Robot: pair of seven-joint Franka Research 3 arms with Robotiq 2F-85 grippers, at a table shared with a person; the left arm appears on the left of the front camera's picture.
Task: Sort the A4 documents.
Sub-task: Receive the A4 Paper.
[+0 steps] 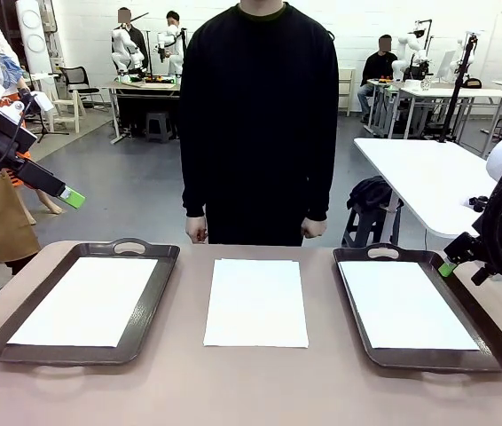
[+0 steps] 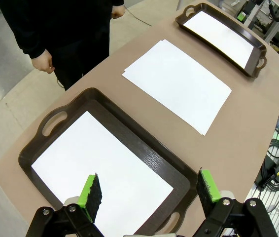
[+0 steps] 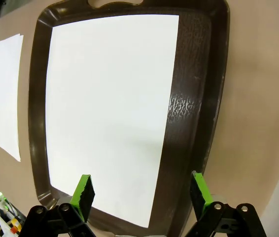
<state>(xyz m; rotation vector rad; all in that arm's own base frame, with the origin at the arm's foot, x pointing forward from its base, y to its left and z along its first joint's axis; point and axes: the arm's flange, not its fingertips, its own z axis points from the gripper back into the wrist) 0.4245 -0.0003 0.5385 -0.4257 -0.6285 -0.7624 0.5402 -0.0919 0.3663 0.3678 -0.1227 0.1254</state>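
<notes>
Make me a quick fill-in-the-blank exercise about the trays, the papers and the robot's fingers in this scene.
1. The left tray and the right tray, each with white paper inside, are dark ___ in colour.
2. The loose A4 documents lie on the bare table ___ the two trays.
3. The fingers of the left gripper and the right gripper are ___, holding nothing.

Missing words: brown; between; open.
</notes>
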